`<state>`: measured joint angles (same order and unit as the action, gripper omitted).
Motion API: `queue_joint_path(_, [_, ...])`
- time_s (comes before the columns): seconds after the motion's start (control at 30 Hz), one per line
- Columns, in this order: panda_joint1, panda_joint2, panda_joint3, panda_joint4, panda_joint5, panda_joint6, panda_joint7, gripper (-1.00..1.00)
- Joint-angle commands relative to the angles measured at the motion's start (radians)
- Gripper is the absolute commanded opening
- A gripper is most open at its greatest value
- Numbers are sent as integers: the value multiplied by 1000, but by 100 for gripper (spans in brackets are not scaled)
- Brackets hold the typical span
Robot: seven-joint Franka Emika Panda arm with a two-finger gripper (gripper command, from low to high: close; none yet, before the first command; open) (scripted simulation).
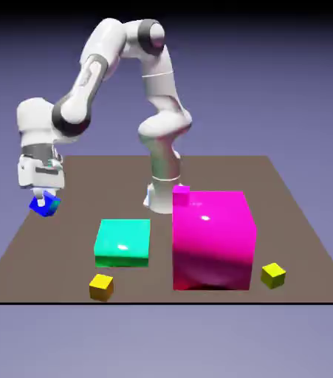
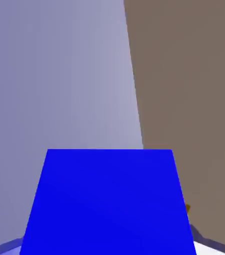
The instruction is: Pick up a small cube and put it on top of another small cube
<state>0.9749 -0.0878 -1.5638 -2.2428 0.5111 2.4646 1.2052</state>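
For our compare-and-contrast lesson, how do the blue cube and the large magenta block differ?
The blue cube is far smaller than the magenta block. The cube is deep blue, while the block is bright pink. The cube is held by the gripper, tilted; the block sits level on the table. Both are box-shaped and glossy.

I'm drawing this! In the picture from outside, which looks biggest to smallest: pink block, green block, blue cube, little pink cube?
1. Pink block
2. Green block
3. Blue cube
4. Little pink cube, partly hidden maybe
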Motion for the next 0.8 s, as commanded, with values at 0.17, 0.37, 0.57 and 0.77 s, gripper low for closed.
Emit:
queue_joint_path(0.17, [72,218,139,168,-45,-188,-227,-100])
queue_joint_path(0.37, [145,435,278,335,-89,-375,-455,-100])
queue_joint_path(0.57, [217,652,416,503,-132,-562,-683,-100])
queue_joint_path(0.77, [290,870,555,671,-176,-750,-912,-100])
